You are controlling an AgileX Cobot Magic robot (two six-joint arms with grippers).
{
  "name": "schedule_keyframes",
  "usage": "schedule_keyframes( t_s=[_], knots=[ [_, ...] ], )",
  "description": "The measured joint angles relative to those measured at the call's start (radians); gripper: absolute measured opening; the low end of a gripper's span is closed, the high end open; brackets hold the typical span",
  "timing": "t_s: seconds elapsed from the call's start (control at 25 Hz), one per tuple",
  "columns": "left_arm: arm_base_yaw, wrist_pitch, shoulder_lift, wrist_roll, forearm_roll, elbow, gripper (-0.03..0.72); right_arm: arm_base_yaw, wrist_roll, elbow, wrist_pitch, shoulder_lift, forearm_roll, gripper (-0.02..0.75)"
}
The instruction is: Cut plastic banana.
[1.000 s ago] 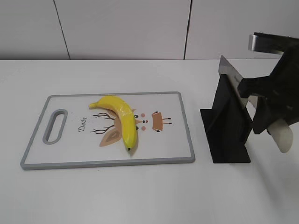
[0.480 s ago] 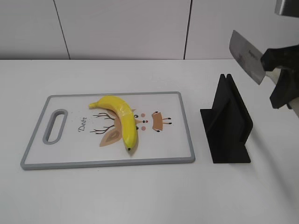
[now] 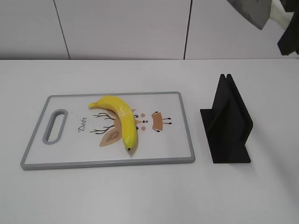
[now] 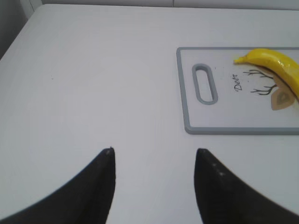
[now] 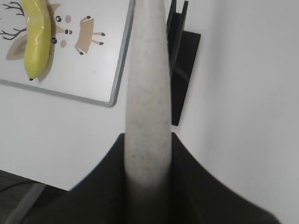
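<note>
The yellow plastic banana (image 3: 122, 121) lies whole on the grey-rimmed cutting board (image 3: 184, 121), black tip toward the front. It also shows in the left wrist view (image 4: 275, 65) and the right wrist view (image 5: 37, 35). My right gripper (image 5: 147, 137) is shut on the pale speckled handle of a knife (image 5: 148, 88). In the exterior view the knife blade (image 3: 252, 11) is high at the top right, above the black knife stand (image 3: 229, 122). My left gripper (image 4: 154, 151) is open and empty over bare table, left of the board.
The black knife stand sits right of the board and shows empty in the right wrist view (image 5: 180, 65). The board has a handle slot (image 3: 55, 126) at its left end. A white wall runs behind the table.
My right gripper has lifted the knife out of the black stand and carried it up to the top right corner. The banana and the left gripper have not moved.
</note>
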State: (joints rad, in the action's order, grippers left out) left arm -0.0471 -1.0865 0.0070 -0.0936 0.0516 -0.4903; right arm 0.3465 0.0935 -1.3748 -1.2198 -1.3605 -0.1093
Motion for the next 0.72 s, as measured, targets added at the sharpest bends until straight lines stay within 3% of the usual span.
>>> schedule_keyframes(
  t_s=[0.36, 0.6, 0.72],
  knots=[
    [0.0, 0.066, 0.29, -0.1, 0.049, -0.081, 0.506, 0.0, -0.455, -0.075, -0.004, -0.115, -0.006, 0.167],
    [0.0, 0.149, 0.542, -0.391, 0.236, -0.197, 0.506, 0.0, -0.803, -0.108, -0.009, -0.25, -0.091, 0.167],
    [0.0, 0.14, 0.702, -0.616, 0.33, -0.281, 0.506, 0.0, -0.908, -0.159, -0.009, -0.333, -0.122, 0.167]
  ],
)
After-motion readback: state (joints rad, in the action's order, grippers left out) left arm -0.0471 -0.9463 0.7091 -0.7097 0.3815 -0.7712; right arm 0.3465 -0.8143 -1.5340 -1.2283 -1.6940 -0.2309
